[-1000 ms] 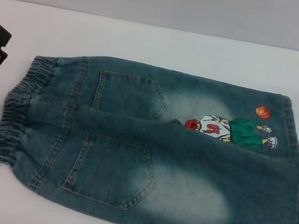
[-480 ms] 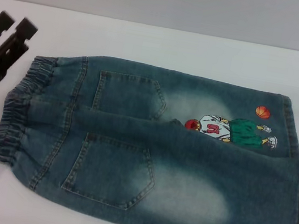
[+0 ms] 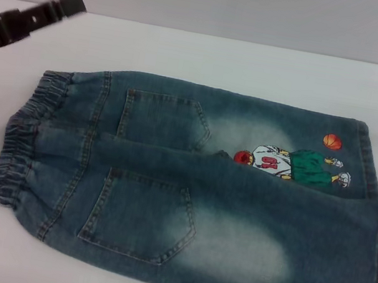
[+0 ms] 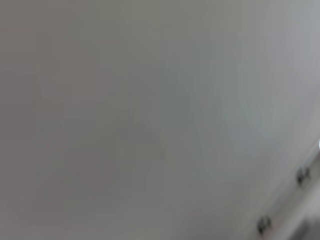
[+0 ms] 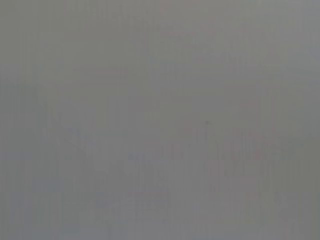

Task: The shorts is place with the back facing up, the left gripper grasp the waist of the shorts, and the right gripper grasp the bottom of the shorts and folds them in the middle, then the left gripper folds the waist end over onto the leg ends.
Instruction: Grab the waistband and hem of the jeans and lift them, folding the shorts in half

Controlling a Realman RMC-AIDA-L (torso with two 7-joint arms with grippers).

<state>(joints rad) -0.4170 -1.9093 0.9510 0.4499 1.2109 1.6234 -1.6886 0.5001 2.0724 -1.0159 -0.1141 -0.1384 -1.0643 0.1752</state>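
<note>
The black left tool (image 3: 47,11) has swung up and away from the elastic waistband of the blue denim shorts (image 3: 195,190); it now hangs blurred above the white table's (image 3: 189,54) far left corner, pointing inward.

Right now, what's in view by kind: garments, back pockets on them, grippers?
Shorts: 1
Back pockets: 2, the upper pocket and the lower pocket
Grippers: 1, the left gripper, above the table past the waist; right not in view
Total: 4
</note>
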